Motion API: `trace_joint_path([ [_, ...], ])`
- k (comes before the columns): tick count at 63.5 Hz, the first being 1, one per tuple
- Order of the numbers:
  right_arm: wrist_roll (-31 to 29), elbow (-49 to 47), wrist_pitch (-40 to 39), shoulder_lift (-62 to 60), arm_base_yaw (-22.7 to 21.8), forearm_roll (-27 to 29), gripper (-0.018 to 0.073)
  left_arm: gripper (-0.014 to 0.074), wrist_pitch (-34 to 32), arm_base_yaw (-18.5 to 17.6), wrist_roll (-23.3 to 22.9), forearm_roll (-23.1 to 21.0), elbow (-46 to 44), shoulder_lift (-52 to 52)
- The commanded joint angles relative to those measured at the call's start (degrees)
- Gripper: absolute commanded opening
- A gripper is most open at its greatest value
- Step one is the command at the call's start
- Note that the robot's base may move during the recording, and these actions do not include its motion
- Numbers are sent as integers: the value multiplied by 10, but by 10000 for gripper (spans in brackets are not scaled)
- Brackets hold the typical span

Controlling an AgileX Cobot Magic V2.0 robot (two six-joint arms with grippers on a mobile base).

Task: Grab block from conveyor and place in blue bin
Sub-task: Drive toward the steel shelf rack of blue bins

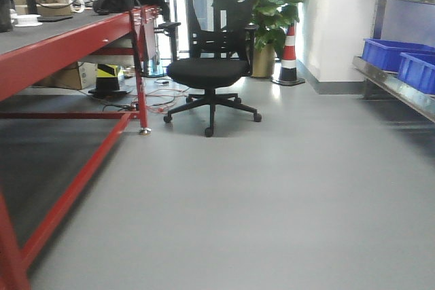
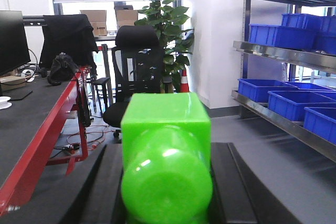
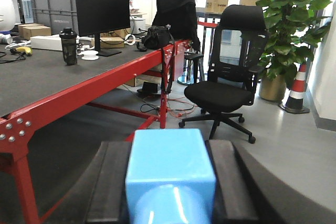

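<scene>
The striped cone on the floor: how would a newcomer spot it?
Look to the white wall past the black office chair, where a big leafy potted plant stands. The cone sits on the grey floor just right of the plant's pot in the front view. It alone carries red and white bands.

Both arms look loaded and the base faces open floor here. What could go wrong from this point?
1. The green block in the left gripper fills much of that wrist view, so lining up over the blue bins may be hard to see.
2. Those bins sit at the front view's far right edge; the turn toward them could be misjudged.
3. The office chair and floor cables lie ahead; the base might clip them.
</scene>
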Motion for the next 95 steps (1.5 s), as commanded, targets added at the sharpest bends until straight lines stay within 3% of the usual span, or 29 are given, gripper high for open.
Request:
trace_joint_path([
  [1,0,1,-14,-4,1,-2,-161,-111,-8,-3,0,-2,-1,-2],
  [95,0,1,-14,-4,1,-2,-161,-111,-8,-3,0,-2,-1,-2],
])
